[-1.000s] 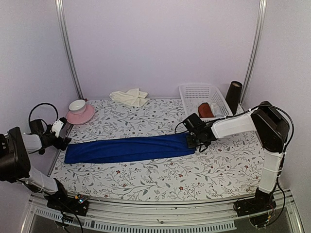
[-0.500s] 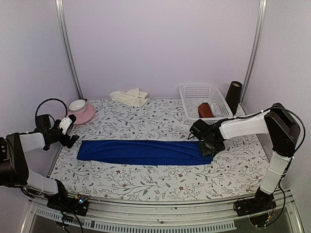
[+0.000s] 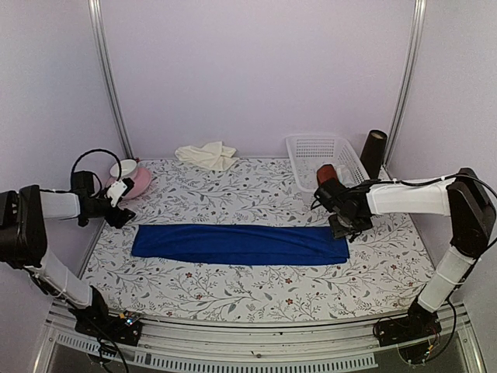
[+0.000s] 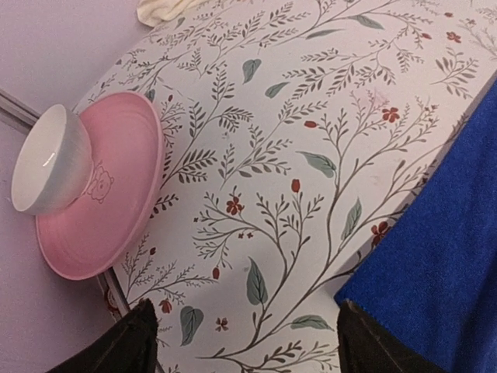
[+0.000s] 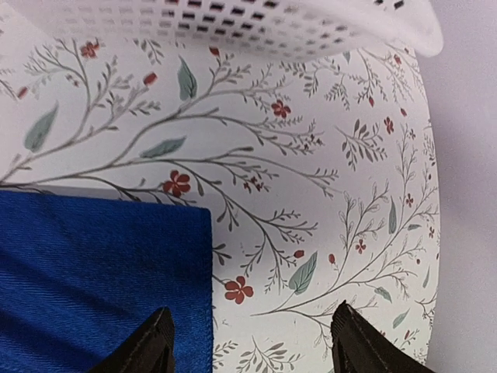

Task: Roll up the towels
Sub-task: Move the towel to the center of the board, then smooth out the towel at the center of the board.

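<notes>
From above, the long royal blue cloth towel (image 3: 241, 244) lies flat on the desk (image 3: 256, 289), the crumpled cream cloth towel (image 3: 206, 155) well behind it. In the wrist views we see the left pincer (image 4: 250, 346) and the right pincer (image 5: 255, 343) gaping, empty, at its ends.

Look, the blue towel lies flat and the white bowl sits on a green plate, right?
The plate is pink, not green; the left wrist view shows it. The blue towel does lie flat, and the white bowl does sit on that plate.

Open table (image 3: 256, 291) flanks the blue towel (image 3: 241, 244); basket (image 3: 307, 155) and saucer (image 3: 143, 180) block the far corners.
</notes>
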Tool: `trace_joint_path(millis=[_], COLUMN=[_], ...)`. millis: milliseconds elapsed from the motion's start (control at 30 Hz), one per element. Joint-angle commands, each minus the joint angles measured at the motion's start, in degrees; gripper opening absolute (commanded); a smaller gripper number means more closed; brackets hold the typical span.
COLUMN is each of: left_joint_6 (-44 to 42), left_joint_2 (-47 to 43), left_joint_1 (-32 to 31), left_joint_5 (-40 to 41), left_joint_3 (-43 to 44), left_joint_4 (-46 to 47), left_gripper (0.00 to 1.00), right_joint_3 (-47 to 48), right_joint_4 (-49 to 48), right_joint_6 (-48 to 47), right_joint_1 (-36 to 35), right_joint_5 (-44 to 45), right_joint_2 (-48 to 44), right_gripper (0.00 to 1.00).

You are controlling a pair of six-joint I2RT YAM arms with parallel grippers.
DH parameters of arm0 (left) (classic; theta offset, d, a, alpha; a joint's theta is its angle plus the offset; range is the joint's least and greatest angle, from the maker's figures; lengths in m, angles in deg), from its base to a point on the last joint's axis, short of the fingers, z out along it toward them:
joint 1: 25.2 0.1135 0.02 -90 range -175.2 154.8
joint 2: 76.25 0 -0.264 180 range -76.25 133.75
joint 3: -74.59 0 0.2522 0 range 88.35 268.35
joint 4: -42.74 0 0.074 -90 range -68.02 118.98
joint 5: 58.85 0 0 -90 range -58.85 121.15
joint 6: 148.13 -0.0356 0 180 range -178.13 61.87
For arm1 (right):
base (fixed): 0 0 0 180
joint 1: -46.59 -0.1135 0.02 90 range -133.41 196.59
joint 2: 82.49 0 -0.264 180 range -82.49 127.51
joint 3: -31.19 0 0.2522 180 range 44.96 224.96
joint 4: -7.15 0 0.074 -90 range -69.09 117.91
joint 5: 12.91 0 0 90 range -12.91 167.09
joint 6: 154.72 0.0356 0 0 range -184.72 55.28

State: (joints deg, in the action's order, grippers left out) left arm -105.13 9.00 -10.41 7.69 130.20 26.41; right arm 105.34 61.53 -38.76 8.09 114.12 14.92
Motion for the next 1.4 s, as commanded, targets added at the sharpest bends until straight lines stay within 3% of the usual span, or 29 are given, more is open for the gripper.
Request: trace_joint_path(millis=[0,133,300,433,600,800,1100,1367], left_joint_6=[-2.69,-6.59,-7.17,-5.94,-4.65,-3.91,-3.67,-2.92], left_joint_2=[3.10,3.35,5.26,8.14,10.07,11.53,12.68,13.66], left_joint_1=[-1.57,-1.77,-2.17,-2.76,-2.83,-2.92,-2.84,-2.91], left_joint_5=[-3.41,-5.94,-4.60,-3.21,-2.95,-3.48,-3.90,-4.59], left_joint_3=[1.83,1.37,1.58,2.80,4.25,5.18,7.13,8.23], left_joint_4=[-6.47,-9.73,-9.85,-9.64,-10.88,-12.46,-16.57,-16.93], left_gripper=[0.78,0.71,0.60,0.47,0.40,0.18,0.18,0.26], right_joint_3=[0.69,-1.19,-0.33,3.46,5.82,7.11,7.07,7.51], right_joint_4=[-7.03,-17.28,-25.59,-25.91,-25.83,-24.69,-23.68,-22.26], right_joint_6=[-3.02,-9.43,-14.09,-14.59,-13.08,-13.37,-13.39,-13.54], right_joint_1=[-2.35,-6.73,-12.04,-14.64,-15.39,-15.49,-15.52,-15.77], right_joint_5=[-1.01,-10.24,-21.45,-24.00,-25.13,-24.71,-24.12,-23.40], right_joint_2=[-6.24,-7.79,-1.93,6.15,12.19,15.60,17.72,18.87], right_gripper=[0.65,0.57,0.49,0.45,0.43,0.43,0.43,0.44])
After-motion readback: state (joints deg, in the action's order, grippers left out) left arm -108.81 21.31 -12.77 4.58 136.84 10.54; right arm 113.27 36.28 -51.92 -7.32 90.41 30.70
